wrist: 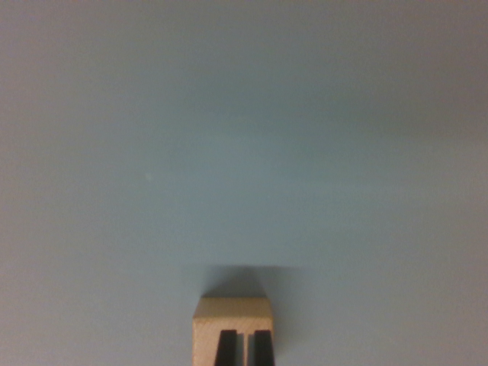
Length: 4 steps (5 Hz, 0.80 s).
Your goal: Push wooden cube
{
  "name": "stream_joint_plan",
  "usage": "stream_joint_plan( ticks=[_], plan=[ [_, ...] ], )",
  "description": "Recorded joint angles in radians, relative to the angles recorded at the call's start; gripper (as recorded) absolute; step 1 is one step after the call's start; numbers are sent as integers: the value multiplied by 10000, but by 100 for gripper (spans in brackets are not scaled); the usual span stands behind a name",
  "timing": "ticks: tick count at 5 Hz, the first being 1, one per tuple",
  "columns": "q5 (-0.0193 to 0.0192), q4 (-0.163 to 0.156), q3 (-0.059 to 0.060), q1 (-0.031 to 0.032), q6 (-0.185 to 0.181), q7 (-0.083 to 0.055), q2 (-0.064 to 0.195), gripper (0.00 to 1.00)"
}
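Observation:
A light wooden cube (232, 311) sits at the bottom centre of the wrist view on a pale blue-grey surface (244, 152). It throws a short shadow away from the camera. My gripper (245, 339) is at the bottom edge, its two black fingertips (226, 347) standing close together with only a thin slit between them. They overlap the cube's near face, so the tips are at or against that face; I cannot tell whether they touch. Nothing is held between the fingers. The cube's lower part is cut off by the frame edge.
The plain blue-grey surface fills everything beyond and to both sides of the cube. No other object or edge shows.

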Motion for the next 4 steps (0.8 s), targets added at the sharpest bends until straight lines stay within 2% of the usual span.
stream_joint_plan(
  ticks=[1,2,3,4],
  plan=[
    [0,0,0,0,0,0,0,0],
    [-3,-461,6,-2,-371,31,-36,0],
    [-3,-461,6,-2,-371,31,-36,0],
    [-6,-913,13,-5,-735,61,-71,0]
  ],
)
